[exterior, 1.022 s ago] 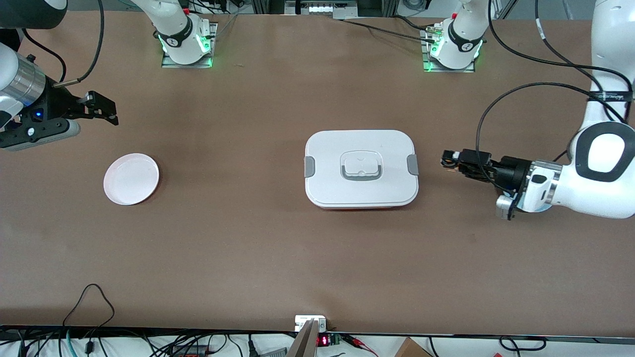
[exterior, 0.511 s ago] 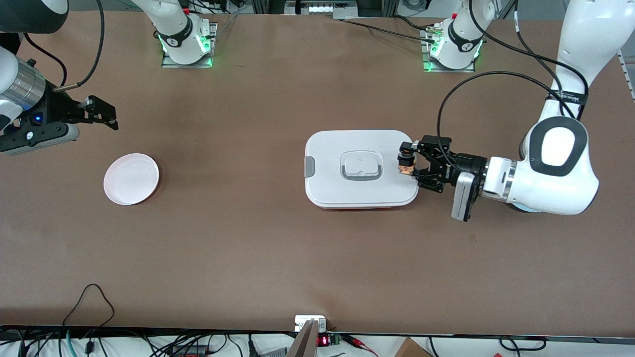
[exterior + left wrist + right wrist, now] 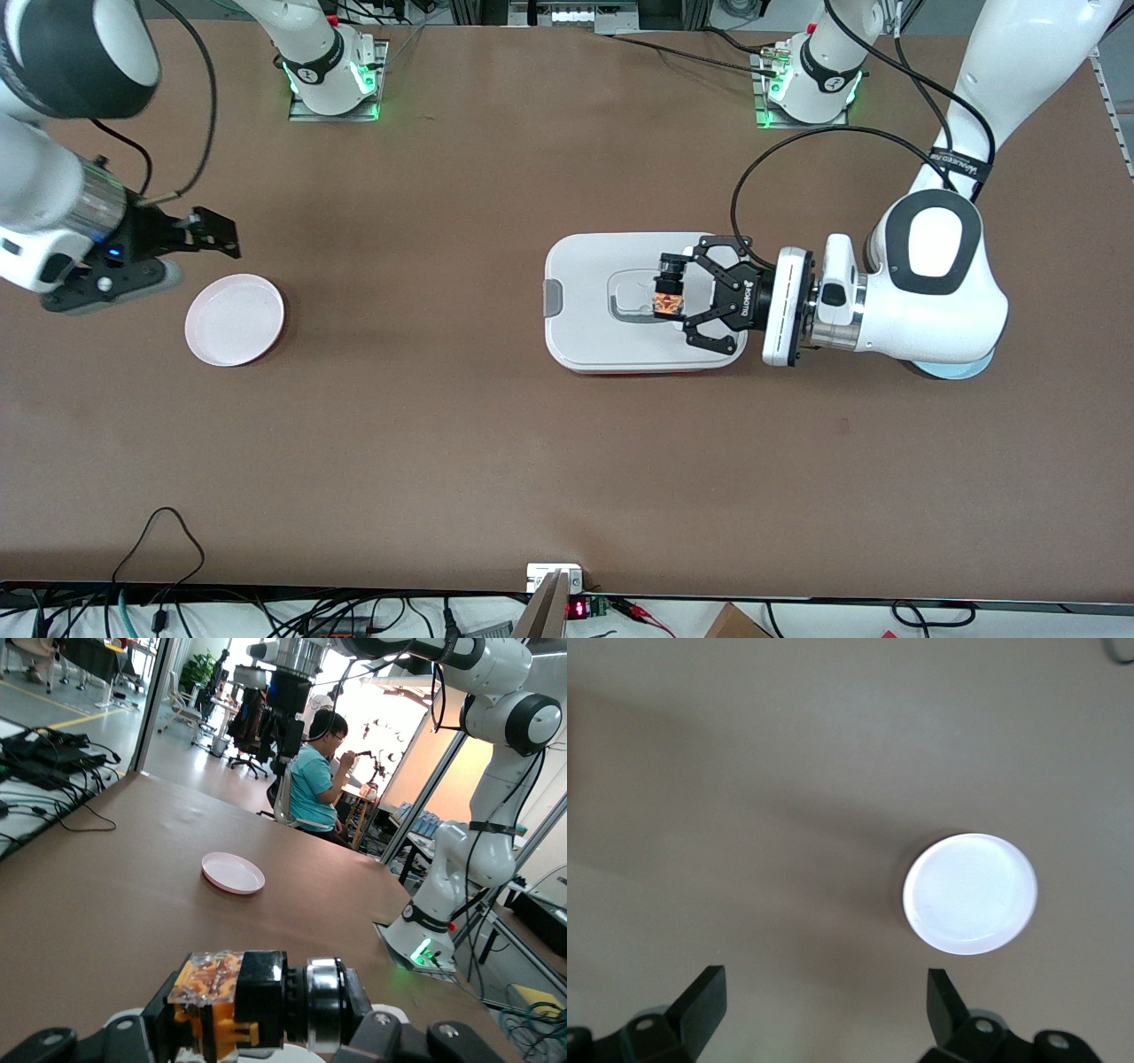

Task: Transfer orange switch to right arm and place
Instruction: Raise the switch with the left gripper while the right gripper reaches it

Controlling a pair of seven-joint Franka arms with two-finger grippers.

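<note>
My left gripper (image 3: 671, 293) is shut on the orange switch (image 3: 669, 296), a small black cylinder with an orange end, and holds it over the white lidded box (image 3: 585, 301). In the left wrist view the orange switch (image 3: 239, 1001) lies sideways between the jaws. My right gripper (image 3: 220, 232) is open and empty, in the air high above the table beside the small white plate (image 3: 235, 319) at the right arm's end. The right wrist view shows its fingertips (image 3: 704, 1001) spread wide, with the white plate (image 3: 970, 893) ahead of them.
The white box has grey side latches and a grey handle (image 3: 620, 310) on its lid. The arm bases (image 3: 332, 75) stand along the table's edge farthest from the front camera. Cables lie along the edge nearest the front camera. The plate also shows in the left wrist view (image 3: 233, 873).
My left gripper has carried the orange switch from the left arm's end of the table to over the box lid. My right gripper has come down closer to the plate.
</note>
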